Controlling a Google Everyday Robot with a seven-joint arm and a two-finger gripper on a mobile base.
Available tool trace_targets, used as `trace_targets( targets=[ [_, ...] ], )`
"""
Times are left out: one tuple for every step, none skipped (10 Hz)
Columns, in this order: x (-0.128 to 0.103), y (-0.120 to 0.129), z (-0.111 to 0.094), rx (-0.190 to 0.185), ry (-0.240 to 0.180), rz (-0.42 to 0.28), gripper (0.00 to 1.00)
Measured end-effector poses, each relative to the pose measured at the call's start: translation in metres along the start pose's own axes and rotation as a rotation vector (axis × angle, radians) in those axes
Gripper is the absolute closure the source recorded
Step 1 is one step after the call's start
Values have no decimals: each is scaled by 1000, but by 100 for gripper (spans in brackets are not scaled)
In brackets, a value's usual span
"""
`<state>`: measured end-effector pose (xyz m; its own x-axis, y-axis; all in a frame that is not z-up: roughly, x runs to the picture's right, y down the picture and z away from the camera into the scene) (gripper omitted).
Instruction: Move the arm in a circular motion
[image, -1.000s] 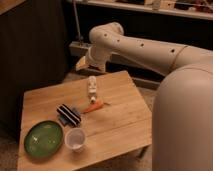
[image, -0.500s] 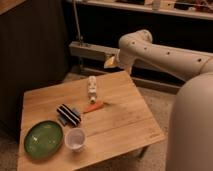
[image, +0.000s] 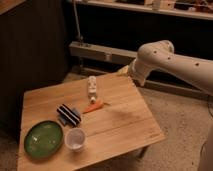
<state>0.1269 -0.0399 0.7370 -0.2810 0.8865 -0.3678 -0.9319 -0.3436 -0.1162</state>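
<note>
The arm (image: 170, 60) reaches in from three o'clock above the surface's (image: 125, 125) far corner, so sweep smoothly, clearing the white bottle (image: 92, 86); its pincer (image: 125, 71) state I cannot tell.

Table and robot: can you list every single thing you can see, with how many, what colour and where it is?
table: one, light wood, middle of the view
plate: one, green, front left corner of the table
cup: one, clear plastic, just right of the plate
striped thing: one, black and white, behind the cup
carrot: one, orange, middle of the table
bottle: one, white, behind the carrot near the far edge
arm: one, cream-white with small dark holes, reaching in from the right above the table's far right corner
end effector: one, at the arm's tip, over the far table edge
</note>
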Motion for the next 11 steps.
trace_targets(
  targets=[
    [18,6,-3,-7,34,-10,20],
    [41,19,-5,-18,79,-29,20],
    [67,39,-8,-34,133,-63,20],
    [89,57,-12,-45,181,-101,20],
    [109,73,-14,-53,229,-141,20],
    [134,98,-16,-70,293,-204,20],
    [155,122,-17,-87,350,-267,20],
    [171,144,-17,-103,393,-316,20],
    [190,180,-14,-132,455,-389,20],
    [200,209,-11,-162,502,-436,20],
    [204,229,-8,-189,531,-466,20]
  ],
)
